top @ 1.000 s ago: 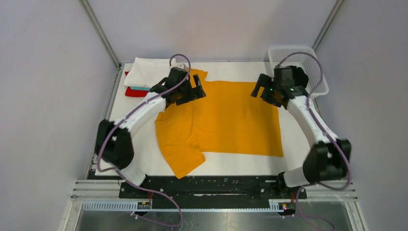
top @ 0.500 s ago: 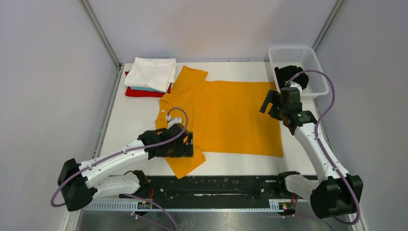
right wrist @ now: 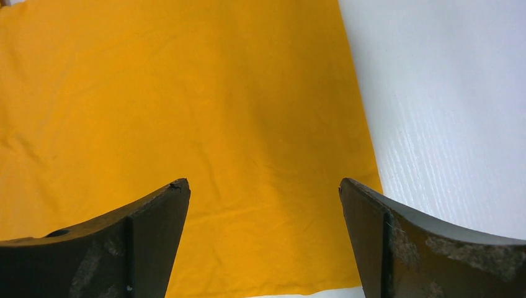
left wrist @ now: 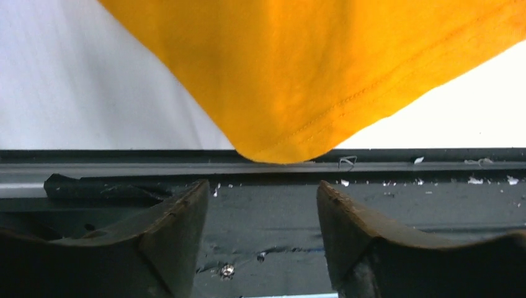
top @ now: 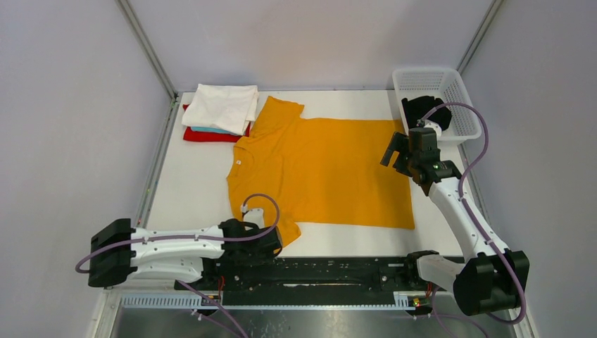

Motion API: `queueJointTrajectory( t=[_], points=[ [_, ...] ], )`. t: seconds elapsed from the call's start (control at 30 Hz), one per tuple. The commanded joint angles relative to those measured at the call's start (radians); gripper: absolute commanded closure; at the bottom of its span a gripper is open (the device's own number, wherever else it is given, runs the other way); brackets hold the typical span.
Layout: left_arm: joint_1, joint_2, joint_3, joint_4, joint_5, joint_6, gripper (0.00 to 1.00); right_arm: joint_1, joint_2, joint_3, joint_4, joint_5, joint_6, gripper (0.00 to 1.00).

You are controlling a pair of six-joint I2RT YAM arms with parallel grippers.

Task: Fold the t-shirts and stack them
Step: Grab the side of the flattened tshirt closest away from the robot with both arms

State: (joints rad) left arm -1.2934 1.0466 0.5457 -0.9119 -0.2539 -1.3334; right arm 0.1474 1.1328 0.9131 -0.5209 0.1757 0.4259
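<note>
Left gripper (left wrist: 263, 188), fingers apart and empty, has come down to the near sleeve (top: 271, 211) of the yellow shirt (top: 338, 172) at the table's (top: 190, 176) near edge, the shirt staying flat mid-table, while the right gripper (right wrist: 263, 181), also spread empty, holds as before over the shirt's right edge.

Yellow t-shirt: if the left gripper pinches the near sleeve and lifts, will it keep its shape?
Probably not: the yellow t-shirt lies flat with soft wrinkles, so it should drape and sag. Its sleeve tip bends softly, suggesting thin, light cloth.
</note>
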Motion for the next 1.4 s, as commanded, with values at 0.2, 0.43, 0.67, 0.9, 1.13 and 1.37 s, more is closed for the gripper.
queueJointTrajectory(
  t=[0.2,0.43,0.67,0.9,1.13,1.37],
  points=[
    [-0.006,0.103,-0.028,0.147,-0.036,-0.024,0.51,-0.005,-0.009,-0.006,0.009,0.049,-0.003,0.01],
    [-0.006,0.122,-0.048,0.135,-0.009,-0.029,0.57,-0.006,-0.005,-0.006,0.009,0.061,0.002,0.01],
    [-0.006,0.126,0.011,0.121,-0.093,-0.023,0.82,-0.018,-0.031,-0.021,0.009,0.082,0.045,0.01],
    [-0.006,0.079,0.093,0.106,-0.133,0.096,1.00,-0.027,-0.094,-0.065,-0.131,0.194,0.119,0.01],
    [-0.003,0.073,0.115,0.140,-0.123,0.208,1.00,-0.029,-0.199,-0.151,0.069,0.160,-0.263,0.02],
    [0.014,0.031,0.109,0.140,-0.142,0.225,1.00,-0.029,-0.035,0.134,0.214,-0.388,-0.914,0.00]
  ],
)
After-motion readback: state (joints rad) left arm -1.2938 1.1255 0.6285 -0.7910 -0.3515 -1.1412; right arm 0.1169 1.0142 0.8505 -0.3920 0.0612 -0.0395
